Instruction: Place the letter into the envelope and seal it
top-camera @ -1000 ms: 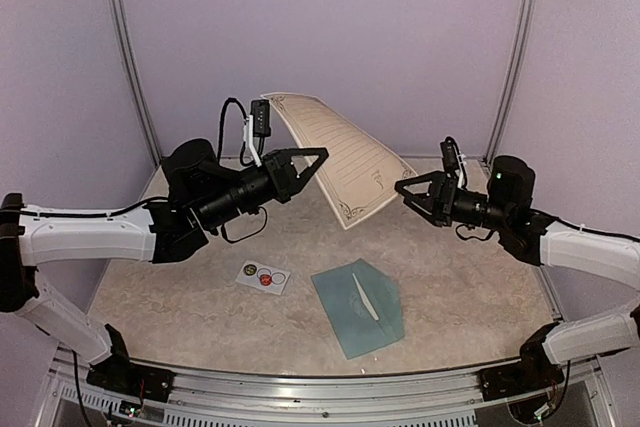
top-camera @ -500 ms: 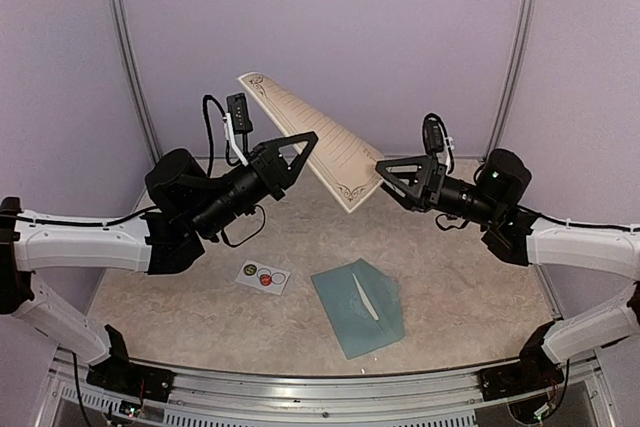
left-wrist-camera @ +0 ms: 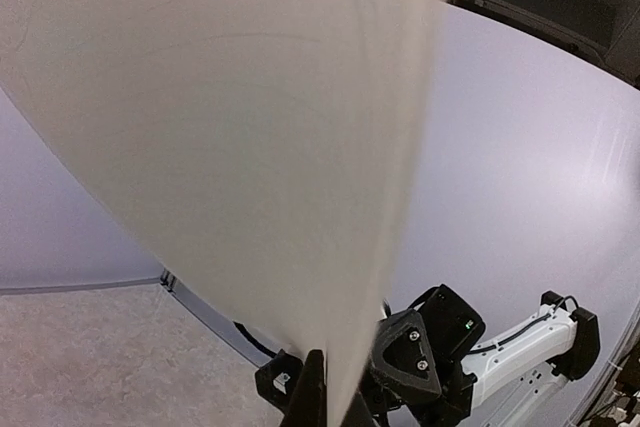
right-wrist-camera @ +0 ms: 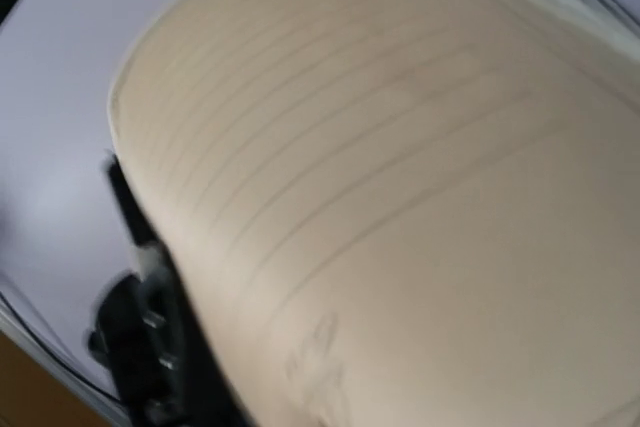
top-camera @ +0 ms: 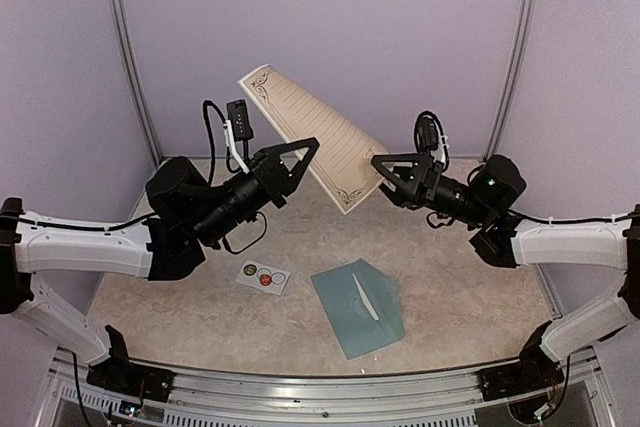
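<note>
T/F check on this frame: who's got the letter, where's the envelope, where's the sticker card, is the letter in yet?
1. The left gripper holds the letter up in the air. True.
2. The right gripper is shut on the envelope. False: its jaws stand open by the letter's lower corner, and the envelope lies flat on the table.
3. The sticker card lies to the left of the envelope. True.
4. The letter is inside the envelope. False: it is above the table, outside the envelope.

A blurred, cream, ruled letter (right-wrist-camera: 400, 207) fills most of the view.
</note>
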`<state>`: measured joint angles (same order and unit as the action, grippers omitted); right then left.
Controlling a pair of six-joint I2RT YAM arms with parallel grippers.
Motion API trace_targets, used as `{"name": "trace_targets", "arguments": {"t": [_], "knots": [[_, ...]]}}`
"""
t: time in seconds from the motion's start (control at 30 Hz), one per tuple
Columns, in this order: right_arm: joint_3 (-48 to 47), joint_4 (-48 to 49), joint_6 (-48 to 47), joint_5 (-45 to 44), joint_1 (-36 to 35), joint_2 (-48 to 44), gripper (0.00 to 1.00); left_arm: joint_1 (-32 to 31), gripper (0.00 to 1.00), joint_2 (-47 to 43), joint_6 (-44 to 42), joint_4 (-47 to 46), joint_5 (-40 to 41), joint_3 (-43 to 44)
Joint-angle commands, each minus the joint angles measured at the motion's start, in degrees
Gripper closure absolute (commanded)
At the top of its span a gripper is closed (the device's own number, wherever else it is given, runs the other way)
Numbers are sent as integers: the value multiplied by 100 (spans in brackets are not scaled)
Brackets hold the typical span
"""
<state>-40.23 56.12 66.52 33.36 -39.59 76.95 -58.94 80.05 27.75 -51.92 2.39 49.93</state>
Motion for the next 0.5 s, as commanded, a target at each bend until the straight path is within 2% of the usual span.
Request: {"name": "trace_targets", "arguments": {"t": [0.0,0.07,0.1,0.13,0.17,0.2,0.27,0.3,0.47], "knots": [[94,917,110,-198,-63,4,49,-39,100,-18,99,-44,-16,-178],[141,1022,161,-311,-58,6,71,-37,99,-7,108,75,-59,-190],[160,1002,146,-352,-61,-2,80,-39,95,-16,108,169,-86,-198],[176,934,117,-394,-64,-15,88,-32,88,-37,108,264,-120,-222],[192,853,63,-420,-62,-31,95,-19,76,-61,101,383,-173,-262],[201,752,-13,-447,-61,-57,100,4,60,-125,118,497,-200,-303],[185,442,-252,-492,-53,-164,100,115,36,-272,211,758,-274,-451],[170,243,-368,-511,-51,-220,100,198,28,-407,291,894,-373,-543],[-28,-975,-1118,-433,51,-602,100,1013,12,-1159,706,1440,-835,-1349]]}}
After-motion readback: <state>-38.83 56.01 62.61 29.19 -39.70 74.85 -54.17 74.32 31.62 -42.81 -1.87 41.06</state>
